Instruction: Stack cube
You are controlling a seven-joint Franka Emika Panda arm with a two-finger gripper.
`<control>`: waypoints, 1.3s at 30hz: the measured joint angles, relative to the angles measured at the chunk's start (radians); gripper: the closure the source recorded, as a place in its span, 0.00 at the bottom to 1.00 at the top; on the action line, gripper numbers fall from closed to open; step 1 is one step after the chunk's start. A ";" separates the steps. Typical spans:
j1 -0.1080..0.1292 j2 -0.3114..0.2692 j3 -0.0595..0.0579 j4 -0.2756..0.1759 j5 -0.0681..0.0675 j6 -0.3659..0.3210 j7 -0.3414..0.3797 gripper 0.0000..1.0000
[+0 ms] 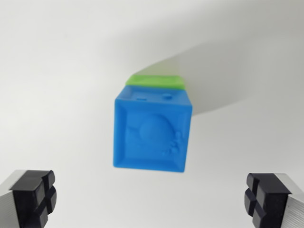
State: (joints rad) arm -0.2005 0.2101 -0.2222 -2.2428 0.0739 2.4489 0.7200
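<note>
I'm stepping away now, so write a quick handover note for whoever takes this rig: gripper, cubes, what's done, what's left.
Gripper: open, holding nothing, fingers wide apart at the wrist view's bottom corners.
Blue plastic cube with embossed top: sits on the green plastic cube, whose edge shows just beyond it.
White table: nothing else in sight.
Done: the stack looks placed and released.
Left: probably only to pull the arm clear without touching the stack.
</note>
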 joint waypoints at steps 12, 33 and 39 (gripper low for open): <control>0.000 -0.094 -0.002 0.031 -0.035 -0.121 0.025 0.00; 0.000 -0.206 -0.002 0.130 -0.068 -0.330 0.048 0.00; 0.000 -0.224 -0.001 0.160 -0.072 -0.376 0.052 0.00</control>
State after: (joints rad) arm -0.2006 -0.0138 -0.2234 -2.0828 0.0017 2.0728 0.7716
